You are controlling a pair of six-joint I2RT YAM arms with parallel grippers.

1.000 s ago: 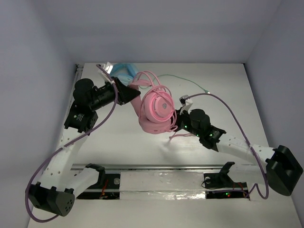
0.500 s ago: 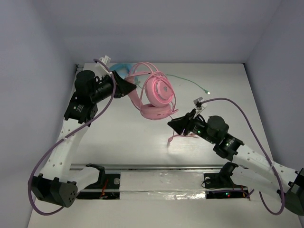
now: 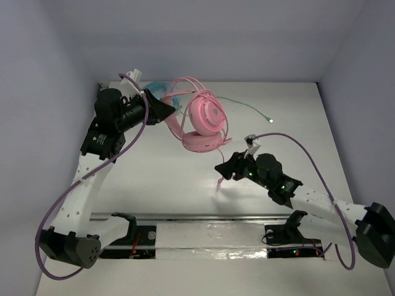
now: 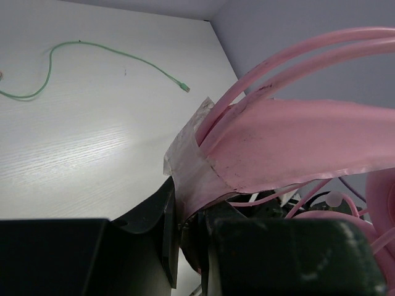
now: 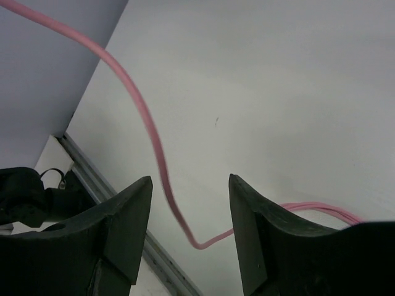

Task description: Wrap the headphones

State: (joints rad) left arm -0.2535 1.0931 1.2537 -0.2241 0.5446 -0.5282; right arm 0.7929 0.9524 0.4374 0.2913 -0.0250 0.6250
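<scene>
Grips pink headphones [image 3: 203,123] by the headband with left gripper [image 3: 165,110], far centre, earcups hanging to its right. Holds right gripper [image 3: 223,168] nearer, right of centre, pink cable [image 3: 220,180] trailing at its tip. Has green cable [image 3: 247,108] lying far right, light blue headphones [image 3: 159,88] just behind left gripper.

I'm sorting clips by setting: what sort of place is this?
Probably a lab test cell: a white table boxed in by plain walls, with two robot arms bolted at its near edge.
</scene>
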